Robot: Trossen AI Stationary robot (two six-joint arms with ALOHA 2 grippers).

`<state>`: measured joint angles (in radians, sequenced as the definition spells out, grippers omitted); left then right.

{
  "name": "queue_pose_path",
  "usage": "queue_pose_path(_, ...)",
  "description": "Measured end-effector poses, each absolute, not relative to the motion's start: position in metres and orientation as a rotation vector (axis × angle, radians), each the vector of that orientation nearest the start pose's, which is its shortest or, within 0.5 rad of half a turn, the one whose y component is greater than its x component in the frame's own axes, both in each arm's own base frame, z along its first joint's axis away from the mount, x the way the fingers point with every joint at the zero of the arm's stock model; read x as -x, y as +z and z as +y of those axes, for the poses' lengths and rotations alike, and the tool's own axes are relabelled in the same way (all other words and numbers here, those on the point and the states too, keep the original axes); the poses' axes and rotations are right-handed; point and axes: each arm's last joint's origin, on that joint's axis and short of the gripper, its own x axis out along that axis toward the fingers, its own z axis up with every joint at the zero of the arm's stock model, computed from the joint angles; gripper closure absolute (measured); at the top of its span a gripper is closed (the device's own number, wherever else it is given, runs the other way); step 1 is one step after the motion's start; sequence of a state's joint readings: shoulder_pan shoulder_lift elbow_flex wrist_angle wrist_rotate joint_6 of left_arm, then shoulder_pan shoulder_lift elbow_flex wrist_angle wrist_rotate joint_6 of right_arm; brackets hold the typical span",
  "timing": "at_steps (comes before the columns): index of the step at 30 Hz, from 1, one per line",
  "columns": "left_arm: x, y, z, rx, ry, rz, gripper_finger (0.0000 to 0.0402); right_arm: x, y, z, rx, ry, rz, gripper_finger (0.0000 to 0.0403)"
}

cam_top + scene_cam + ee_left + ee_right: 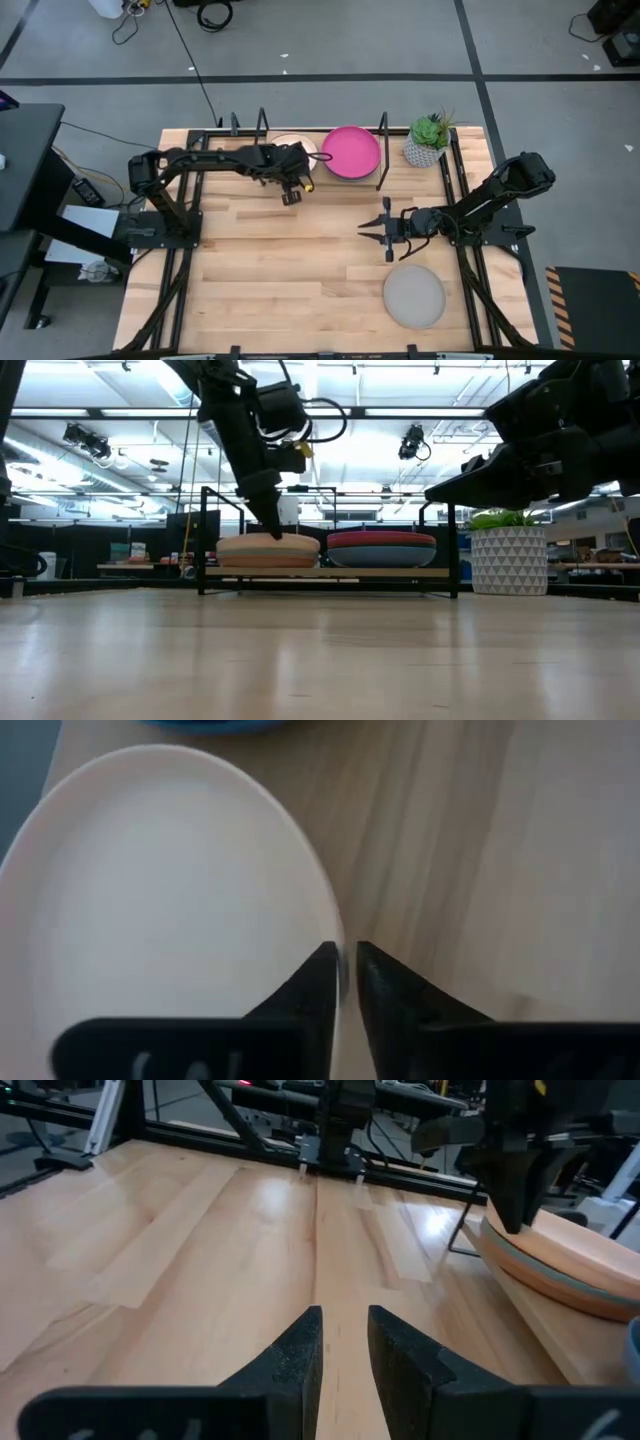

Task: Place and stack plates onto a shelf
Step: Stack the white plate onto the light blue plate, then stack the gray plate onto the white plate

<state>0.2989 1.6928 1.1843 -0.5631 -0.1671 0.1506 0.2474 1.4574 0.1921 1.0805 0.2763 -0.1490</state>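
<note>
Spanning pale wood planks, table (280, 270), grey floor (330, 40), ceiling lights (120, 415)

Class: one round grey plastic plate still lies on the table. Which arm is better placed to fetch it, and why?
The right. Its gripper hovers near the round grey plastic plate, while the left gripper is at the cream-white round plate on the light-wood shelf.

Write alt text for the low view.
The left pincer presses down on the cream-white plate topping the left stack on the shelf. A magenta-topped stack sits beside it, then a potted plant; the right arm hovers above.
</note>
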Motion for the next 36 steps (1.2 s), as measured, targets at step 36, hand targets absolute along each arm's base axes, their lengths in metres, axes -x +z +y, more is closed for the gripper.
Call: queue_pose_path(36, -0.326, 0.239, 0.072, -0.081, 0.128, 0.992, 0.0309, -0.210, 0.129, 0.045, 0.187, 0.002, 0.219, 0.0314)
